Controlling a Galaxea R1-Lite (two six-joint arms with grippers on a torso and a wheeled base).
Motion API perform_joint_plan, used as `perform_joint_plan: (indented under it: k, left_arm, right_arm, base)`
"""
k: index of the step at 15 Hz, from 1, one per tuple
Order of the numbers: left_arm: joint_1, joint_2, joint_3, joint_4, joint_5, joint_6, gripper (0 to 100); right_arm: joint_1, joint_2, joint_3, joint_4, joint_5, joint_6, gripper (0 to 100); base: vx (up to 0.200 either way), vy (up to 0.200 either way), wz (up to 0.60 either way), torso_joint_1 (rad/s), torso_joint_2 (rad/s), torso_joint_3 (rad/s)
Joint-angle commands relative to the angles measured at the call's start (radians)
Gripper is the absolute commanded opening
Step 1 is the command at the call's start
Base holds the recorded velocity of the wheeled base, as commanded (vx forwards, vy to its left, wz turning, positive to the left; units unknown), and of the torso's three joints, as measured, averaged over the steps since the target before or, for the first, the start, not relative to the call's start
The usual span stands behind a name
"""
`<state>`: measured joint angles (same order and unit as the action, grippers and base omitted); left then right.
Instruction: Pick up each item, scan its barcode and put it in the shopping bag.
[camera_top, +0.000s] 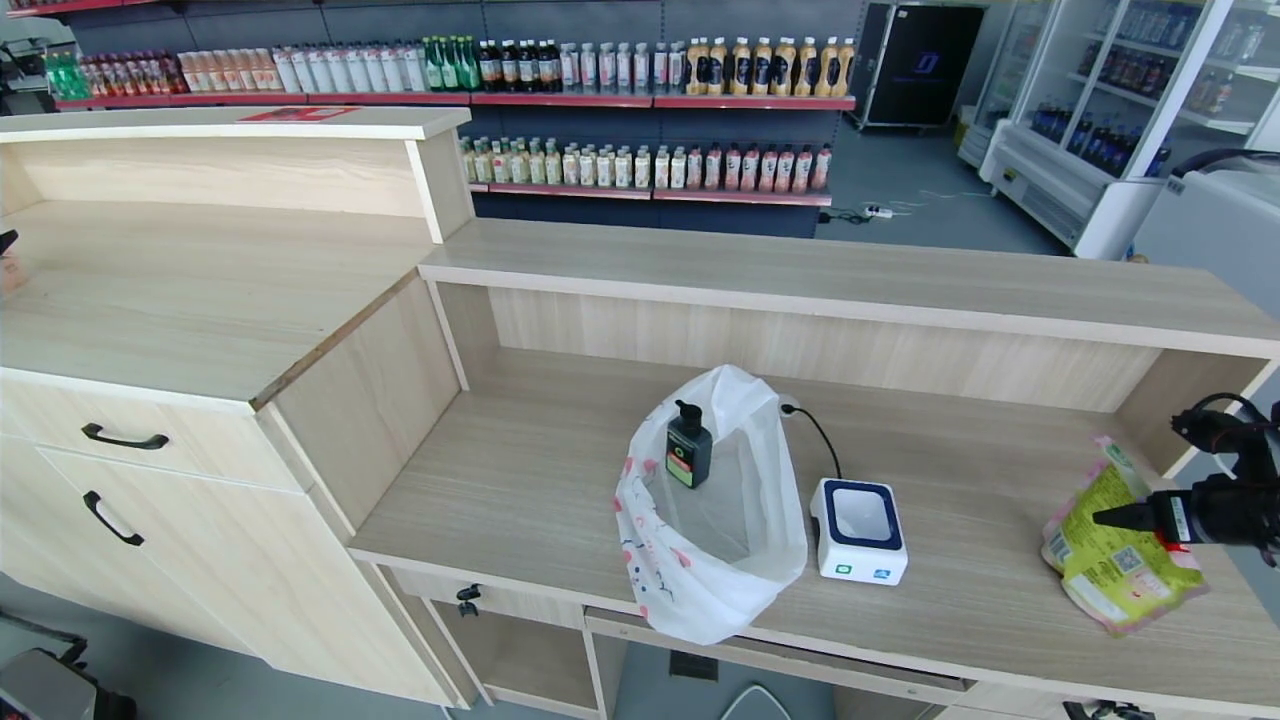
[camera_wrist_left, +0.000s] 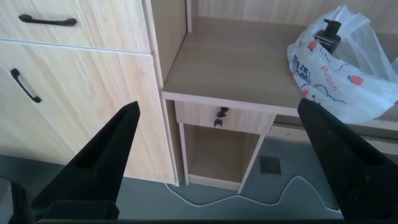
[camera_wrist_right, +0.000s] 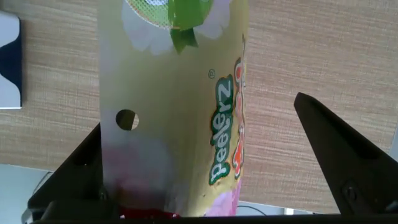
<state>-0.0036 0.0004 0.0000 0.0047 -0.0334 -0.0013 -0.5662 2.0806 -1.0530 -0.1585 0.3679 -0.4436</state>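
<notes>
Snack pouch, green and yellow, lies at the right end of the pale wood worktop, well apart from the shopping bag. Right gripper hangs right over it, jaws spread wide, one finger at each side of the pouch and nothing clamped. Centre of the worktop: the white printed bag stands open, and a dark pump bottle sits upright inside it. Just right of the bag is the white scanner, window up, its black cable running to the far side. A raised ledge closes off the far edge, and a taller cabinet with black handles stands left. Left gripper is high at the near left, jaws wide apart and empty. Far behind are store shelves of bottles, with glass-door fridges far right.
</notes>
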Motion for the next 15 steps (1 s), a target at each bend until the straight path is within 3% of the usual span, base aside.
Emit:
perform_joint_plan:
  k: [1, 9, 10, 15]
  left_arm:
    - [-0.001, 0.001, 0.000, 0.000, 0.000, 0.000, 100]
    - [0.001, 0.001, 0.000, 0.000, 0.000, 0.000, 100]
    - [-0.001, 0.001, 0.000, 0.000, 0.000, 0.000, 100]
    - [-0.001, 0.001, 0.000, 0.000, 0.000, 0.000, 100]
  right_arm:
    - [0.005, 0.038, 0.004, -0.010, 0.019, -0.001, 100]
    - [0.037, 0.111, 0.011, -0.136, 0.023, -0.006, 100]
    - [0.037, 0.122, 0.007, -0.145, 0.023, -0.010, 0]
    - [0.035, 0.130, 0.071, -0.191, 0.022, -0.044, 0]
  base:
    - [0.000, 0.000, 0.00, 0.000, 0.00, 0.000]
    - [0.000, 0.000, 0.00, 0.000, 0.00, 0.000]
    - [0.000, 0.000, 0.00, 0.000, 0.00, 0.000]
    - [0.000, 0.000, 0.00, 0.000, 0.00, 0.000]
